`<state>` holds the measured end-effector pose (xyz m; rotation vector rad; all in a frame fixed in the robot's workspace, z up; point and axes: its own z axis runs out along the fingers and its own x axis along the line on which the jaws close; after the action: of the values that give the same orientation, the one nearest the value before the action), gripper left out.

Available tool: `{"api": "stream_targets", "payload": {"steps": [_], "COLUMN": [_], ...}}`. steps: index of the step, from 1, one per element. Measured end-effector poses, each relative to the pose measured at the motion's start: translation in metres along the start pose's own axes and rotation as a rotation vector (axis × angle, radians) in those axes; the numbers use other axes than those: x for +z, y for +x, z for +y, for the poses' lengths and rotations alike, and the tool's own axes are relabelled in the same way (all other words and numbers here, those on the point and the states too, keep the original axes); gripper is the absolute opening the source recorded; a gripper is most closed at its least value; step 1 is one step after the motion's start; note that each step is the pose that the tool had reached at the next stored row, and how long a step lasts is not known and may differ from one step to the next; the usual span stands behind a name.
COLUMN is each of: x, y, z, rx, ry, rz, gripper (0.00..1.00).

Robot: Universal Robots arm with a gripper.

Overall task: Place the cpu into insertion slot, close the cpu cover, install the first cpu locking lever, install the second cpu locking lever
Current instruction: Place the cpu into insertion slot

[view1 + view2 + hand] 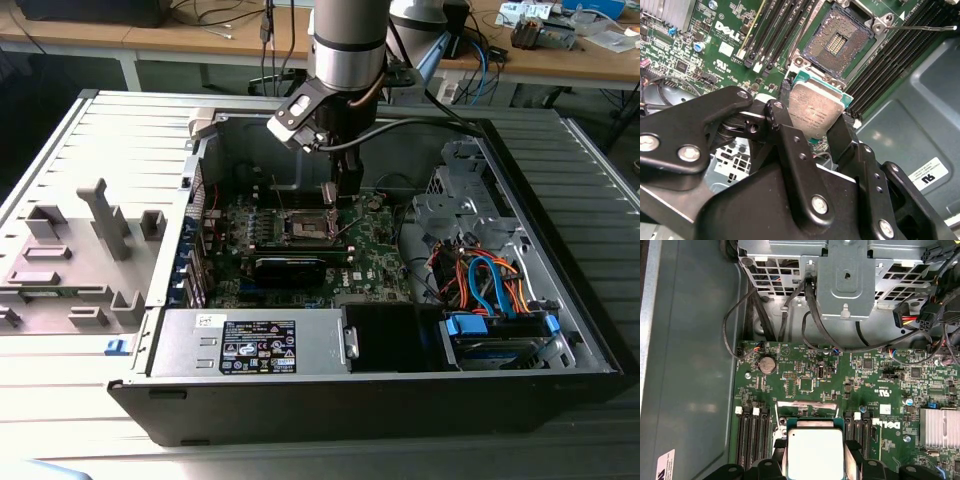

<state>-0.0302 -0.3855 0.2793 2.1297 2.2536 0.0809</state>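
Your gripper (pixel 809 131) is clenched on the cpu (pixel 816 107), a small flat square chip with a silver-grey metal top and a green edge. One black finger (pixel 776 111) presses on one side of the chip and the other finger on the opposite side. In the first wrist view you see the same grasp, with the cpu (pixel 814 452) held flat between the two black fingertips (pixel 852 452).

The insertion slot (pixel 836 42), a square socket with a dark centre and a silver metal rim, lies just beyond the gripper's tips on the green circuit board (pixel 730 45). It is uncovered and its field of contacts is bare. The cpu is held above the board, near the rim of the slot but apart from it, and it is not seated.

A locking lever (pixel 920 27), a thin silver metal rod, sticks out sideways from one corner of the slot, away from the gripper. Long black memory slots (pixel 775 30) run on both sides of the socket.

In the exterior view the gripper (pixel 345 190) reaches down into the open black computer case (pixel 330 400), which lies on the grey ribbed bench (pixel 60 380), and the insertion slot (pixel 308 228) is just beside the gripper, toward the exterior view's left.
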Motion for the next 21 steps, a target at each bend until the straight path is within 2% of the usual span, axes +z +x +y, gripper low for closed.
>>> {"api": "stream_targets", "payload": {"steps": [21], "x": [0.0007], "y": [0.0000], "z": [0.0000], "rx": [0.036], "ry": [-0.0002], "rz": [-0.0024], "gripper": [0.54]}}
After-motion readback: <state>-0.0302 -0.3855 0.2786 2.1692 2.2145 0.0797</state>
